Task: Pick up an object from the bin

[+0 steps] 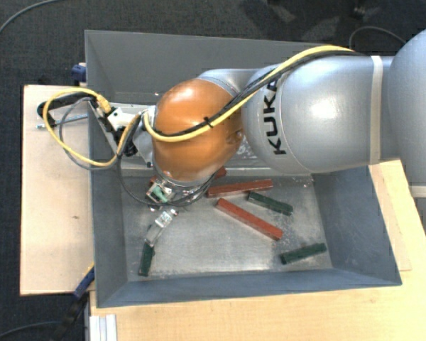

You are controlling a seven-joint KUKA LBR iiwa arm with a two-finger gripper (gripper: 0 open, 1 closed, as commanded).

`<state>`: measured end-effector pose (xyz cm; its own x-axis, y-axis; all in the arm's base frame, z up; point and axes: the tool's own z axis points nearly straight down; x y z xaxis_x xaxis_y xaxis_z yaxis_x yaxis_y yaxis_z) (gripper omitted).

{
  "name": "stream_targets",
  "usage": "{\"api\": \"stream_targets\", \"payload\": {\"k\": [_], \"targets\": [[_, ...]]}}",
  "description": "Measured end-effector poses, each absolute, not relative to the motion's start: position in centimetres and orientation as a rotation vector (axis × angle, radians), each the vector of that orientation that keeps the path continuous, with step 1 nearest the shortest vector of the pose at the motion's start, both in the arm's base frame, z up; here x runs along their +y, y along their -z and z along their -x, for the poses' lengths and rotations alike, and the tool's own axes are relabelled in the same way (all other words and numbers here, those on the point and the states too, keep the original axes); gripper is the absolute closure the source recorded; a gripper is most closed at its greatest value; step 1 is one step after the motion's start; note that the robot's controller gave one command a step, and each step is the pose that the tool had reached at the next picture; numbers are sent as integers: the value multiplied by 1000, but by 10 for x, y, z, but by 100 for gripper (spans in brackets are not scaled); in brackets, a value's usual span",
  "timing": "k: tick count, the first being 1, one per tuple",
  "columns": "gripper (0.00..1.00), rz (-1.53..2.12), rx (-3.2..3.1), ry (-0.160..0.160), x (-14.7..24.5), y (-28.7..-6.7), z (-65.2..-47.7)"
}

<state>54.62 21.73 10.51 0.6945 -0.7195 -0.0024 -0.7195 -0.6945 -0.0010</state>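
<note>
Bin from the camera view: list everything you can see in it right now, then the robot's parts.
bin: one, grey metal, at the middle of the view
red-brown sticks: three, one mid-floor at the arm's edge; one slanted just in front of it; one behind it, mostly hidden by the orange cover
dark green sticks: three, one right of centre; one front right; one front left, just below the gripper
arm: one, silver, reaching in from the right, with a yellow cable along it
orange cover: one, on the wrist, over the back left of the bin
gripper: one, low over the left of the floor, above the front-left green stick; no thing seen in it
</note>
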Motion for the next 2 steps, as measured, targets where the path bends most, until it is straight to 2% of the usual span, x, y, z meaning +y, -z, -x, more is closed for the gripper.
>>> {"api": "stream_targets", "payload": {"k": [1, 2], "targets": [[0, 3020, 852, 9, 104, -186, -589], [0, 3139, 9, -1, 76, -141, -601]]}}
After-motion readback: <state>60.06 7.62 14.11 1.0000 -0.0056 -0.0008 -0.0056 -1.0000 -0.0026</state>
